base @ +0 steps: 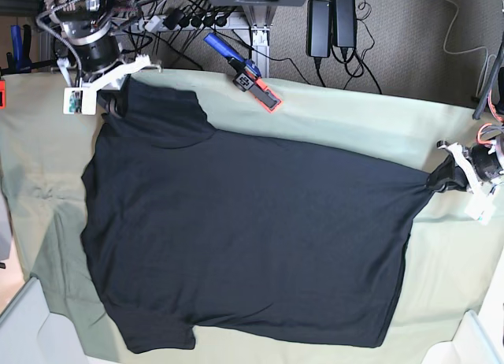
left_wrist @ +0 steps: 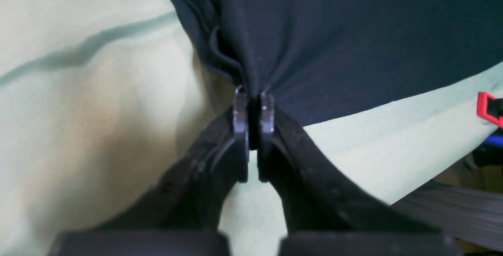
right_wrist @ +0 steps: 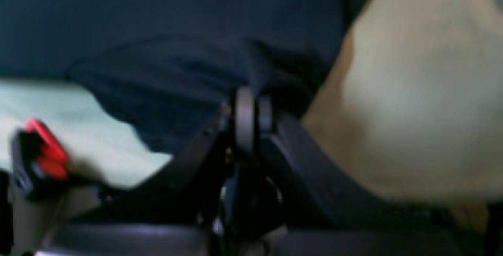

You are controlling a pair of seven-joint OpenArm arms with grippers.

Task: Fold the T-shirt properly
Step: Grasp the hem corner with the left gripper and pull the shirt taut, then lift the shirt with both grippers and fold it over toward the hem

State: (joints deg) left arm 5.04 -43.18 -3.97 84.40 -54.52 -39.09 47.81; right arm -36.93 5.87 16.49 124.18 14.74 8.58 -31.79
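T-shirt (base: 252, 238) plain black, no readable print, left gripper (left_wrist: 254, 105) and right gripper (right_wrist: 251, 116) each pinching its cloth

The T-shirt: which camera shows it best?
The base view: the whole black T-shirt hangs stretched between the grippers, its far edge lifted off the green cloth. Each wrist view shows only a part of it, pinched at its edge in a tool: left tool, right tool.

Left gripper (left_wrist: 254, 105) pinches the T-shirt (left_wrist: 353, 44), seemingly its edge.
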